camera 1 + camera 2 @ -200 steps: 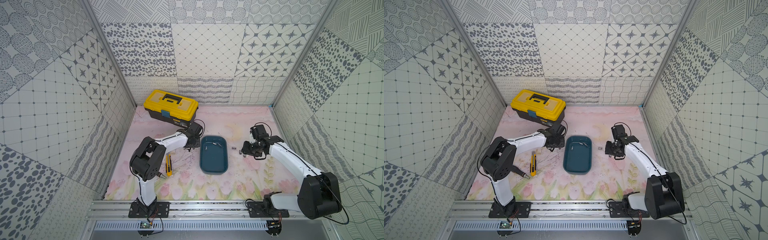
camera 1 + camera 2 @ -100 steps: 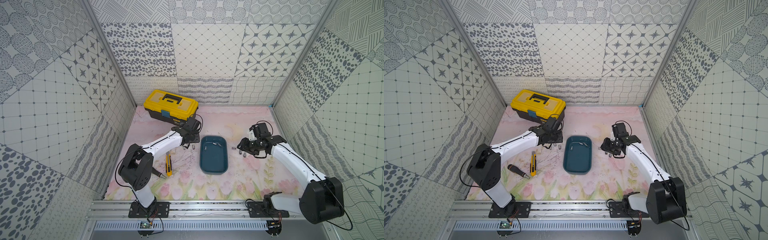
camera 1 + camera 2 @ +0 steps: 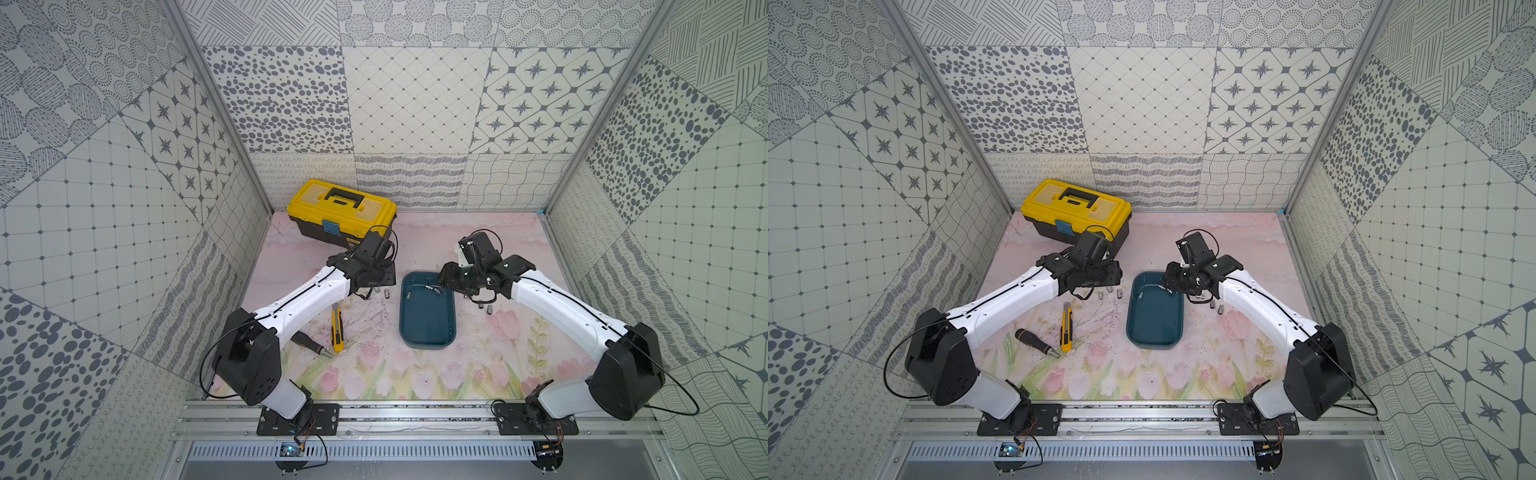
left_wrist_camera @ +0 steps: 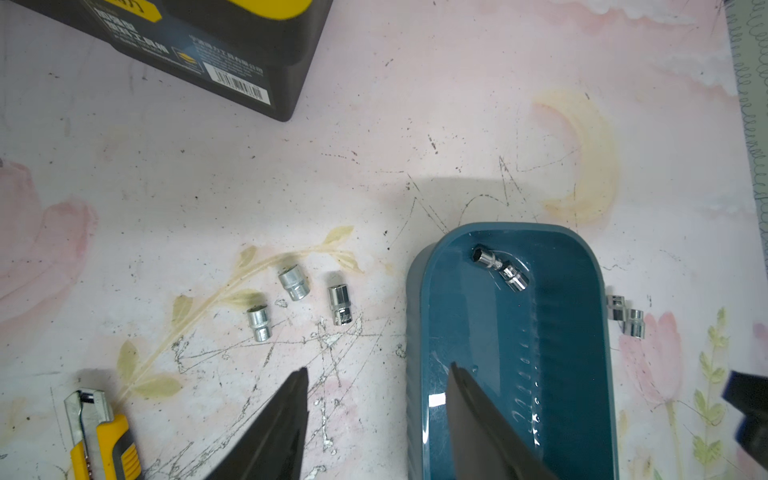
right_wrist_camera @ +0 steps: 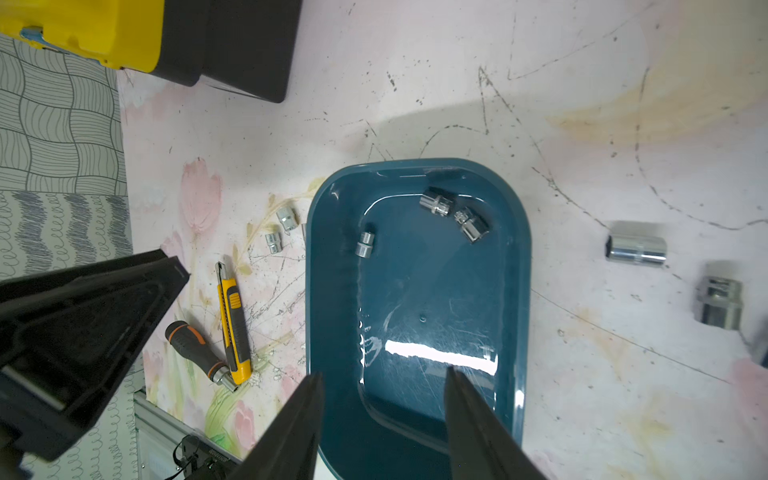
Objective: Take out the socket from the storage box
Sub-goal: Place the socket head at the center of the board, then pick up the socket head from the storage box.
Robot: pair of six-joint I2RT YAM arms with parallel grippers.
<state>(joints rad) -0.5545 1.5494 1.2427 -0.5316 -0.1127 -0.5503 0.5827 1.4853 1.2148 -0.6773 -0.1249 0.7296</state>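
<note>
Teal-blue plastic, low-walled and lidless, the storage box (image 3: 427, 328) lies lengthwise near the middle of the table (image 3: 424, 245), one short end toward the far edge. Three chrome sockets lie inside at that far end. A touching pair (image 5: 436, 201) sits end to end near the box's far right corner. A single socket (image 5: 365, 243) lies apart from them beside the left wall (the left wrist view shows only the pair, since the wall hides the third).

The left gripper (image 4: 378, 370) is above the table by the box's far left corner, its jaws moderately apart with nothing between them. The right gripper (image 5: 382, 372) is over the box's far right corner, its jaws likewise parted and empty.

Three loose sockets (image 4: 294, 282) lie on the table just left of the box's far end, and three more (image 5: 636, 248) lie just right of it. A yellow-lidded toolbox (image 3: 340, 212) stands in the far left corner. A yellow utility knife (image 3: 337, 328) and a black-handled screwdriver (image 3: 309, 343) lie side by side between the box and the left edge.
</note>
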